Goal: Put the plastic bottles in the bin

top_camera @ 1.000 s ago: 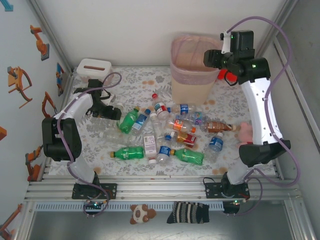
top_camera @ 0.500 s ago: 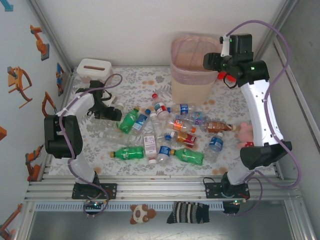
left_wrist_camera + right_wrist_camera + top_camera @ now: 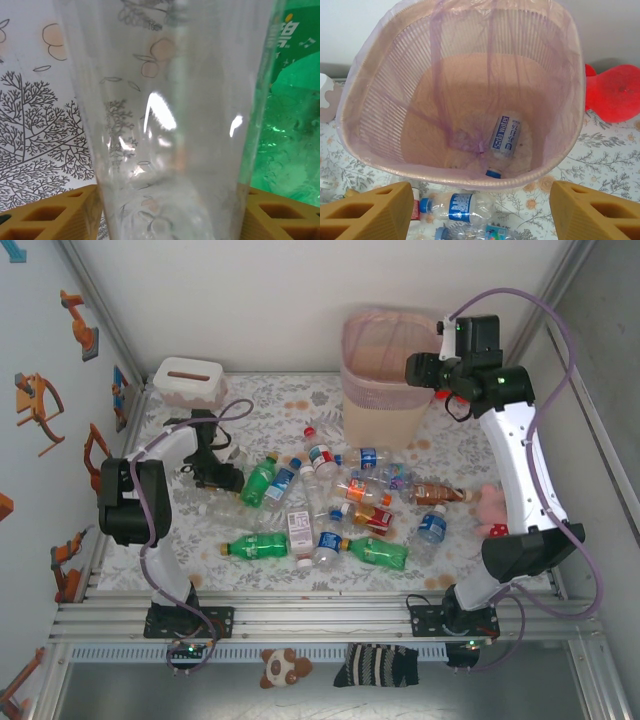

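**Left end effector straddles a clear bottle; right one hangs spread over the bin**

The tall pale pink-beige lattice bin point(image 3: 375, 425) with its clear bag liner stands at the far side of the floral-patterned surface point(image 3: 270, 405). The right end effector point(image 3: 418, 370) hovers above its mouth. In the right wrist view its fingers are wide apart with nothing between them point(image 3: 482, 210), and the bin wall point(image 3: 385, 100) opens below. One clear bottle with a white and blue label point(image 3: 506, 136) lies on the bin's bottom, beside gathered folds of the liner. A red balloon-like toy point(image 3: 615, 92) sits just beside the bin on its right. Another blue-labelled bottle point(image 3: 460, 206) lies on the surface at the bin's near foot.

The rest of the small plastic bottles point(image 3: 340, 500) are strewn across the middle of the surface, close together and partly touching. Among them are a small pink and white carton point(image 3: 299, 530) and, nearer the right arm, a pink plush toy point(image 3: 490, 502).

The left end effector point(image 3: 222, 477) is down at the left edge of this heap, near a low white tissue box point(image 3: 187, 380). The left wrist view shows a clear unlabelled bottle point(image 3: 170, 125) between its orange fingers point(image 3: 55, 215), its walls meeting both. I cannot tell whether they press it. A green bottle point(image 3: 295, 125) lies right against the clear one
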